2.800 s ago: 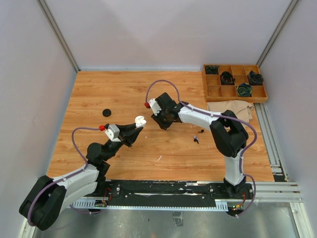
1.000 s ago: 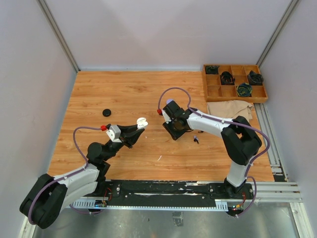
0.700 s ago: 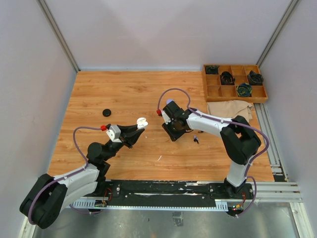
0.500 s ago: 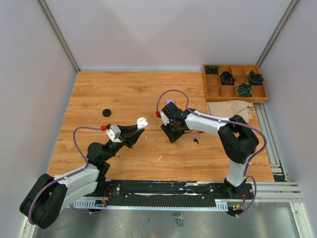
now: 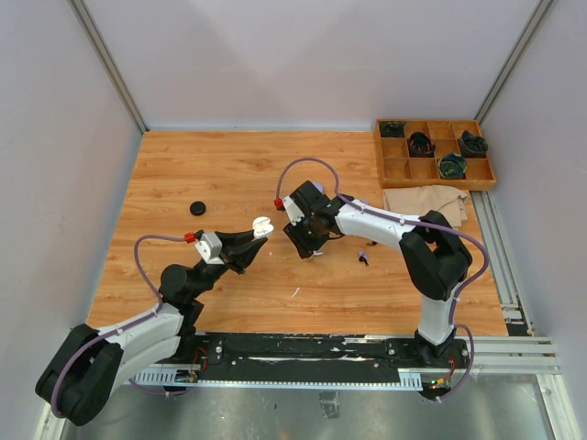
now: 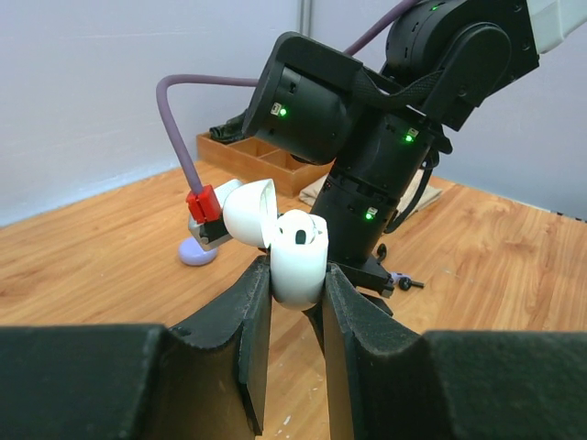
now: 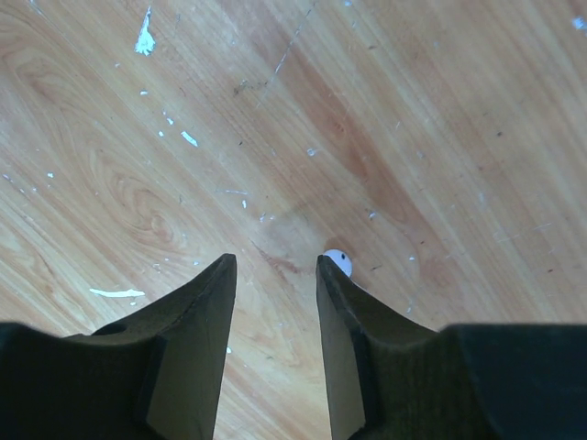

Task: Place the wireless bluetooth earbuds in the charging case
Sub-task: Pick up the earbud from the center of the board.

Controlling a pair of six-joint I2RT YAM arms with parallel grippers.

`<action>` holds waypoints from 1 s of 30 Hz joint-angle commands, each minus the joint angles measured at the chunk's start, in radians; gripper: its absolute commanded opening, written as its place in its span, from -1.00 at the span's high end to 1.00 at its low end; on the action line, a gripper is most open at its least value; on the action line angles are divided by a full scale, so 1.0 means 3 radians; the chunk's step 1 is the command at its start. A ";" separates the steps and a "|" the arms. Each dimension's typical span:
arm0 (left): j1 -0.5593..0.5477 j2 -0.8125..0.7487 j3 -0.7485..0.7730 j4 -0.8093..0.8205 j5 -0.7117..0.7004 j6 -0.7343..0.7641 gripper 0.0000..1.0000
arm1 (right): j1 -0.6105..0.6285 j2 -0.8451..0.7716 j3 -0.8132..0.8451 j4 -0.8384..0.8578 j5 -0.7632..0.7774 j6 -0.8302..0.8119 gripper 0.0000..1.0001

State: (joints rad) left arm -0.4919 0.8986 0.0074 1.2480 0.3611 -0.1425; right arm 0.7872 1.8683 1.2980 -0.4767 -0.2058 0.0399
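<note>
Out beyond the left gripper (image 6: pixel 295 275) and off to its left, a black round case (image 5: pixel 196 208) sat alone on the table (image 5: pixel 229 165). The left gripper itself was clenched on the white charging case (image 6: pixel 298 263), held up off the wood with the lid (image 6: pixel 246 213) flipped back and the mouth facing the other arm. One dark socket showed on the case's top face, and no bud could be made out seated in it.

Just past that case, the right gripper (image 7: pixel 275 266) hung low over the boards, pointing down. Its jaws were apart, with only bare wood between them, so it was carrying nothing. A small white earbud (image 7: pixel 338 262) lay on the table right against the outside of one fingertip, peeking out from behind it rather than sitting in the gap. A lilac case (image 6: pixel 199 251) rested on the wood behind the right wrist.

Further right of that gripper, a dark earbud (image 5: pixel 364 258) lay loose on the table, with a tiny lilac piece close by that was too small to name for sure.

As a read of progress, the case was presented and open, but no bud looked loaded. The white one needed to be caught between the jaws, lifted and carried across to the waiting socket. That pick looked fiddly, with the bud tiny and off to one side.
</note>
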 commanded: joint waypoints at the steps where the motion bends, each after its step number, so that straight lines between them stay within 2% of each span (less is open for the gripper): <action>1: 0.0014 -0.0070 -0.0117 0.0150 0.0024 0.0012 1.00 | 0.0034 -0.0015 0.0122 -0.0111 0.0157 -0.0288 0.15; 10: 0.0014 -0.0074 -0.0121 0.0156 0.0034 0.0015 0.99 | 0.0032 0.0185 0.0324 -0.0355 0.0483 -0.0563 0.18; 30: 0.0014 -0.0060 -0.0120 0.0166 0.0065 0.0015 0.99 | 0.0068 0.0681 0.0733 -0.0916 0.0289 -0.0884 0.29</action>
State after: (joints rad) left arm -0.4919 0.8860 0.0074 1.2549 0.3752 -0.1421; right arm 0.7891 2.0369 1.4841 -0.6918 -0.1200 -0.1951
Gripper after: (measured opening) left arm 0.291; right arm 0.367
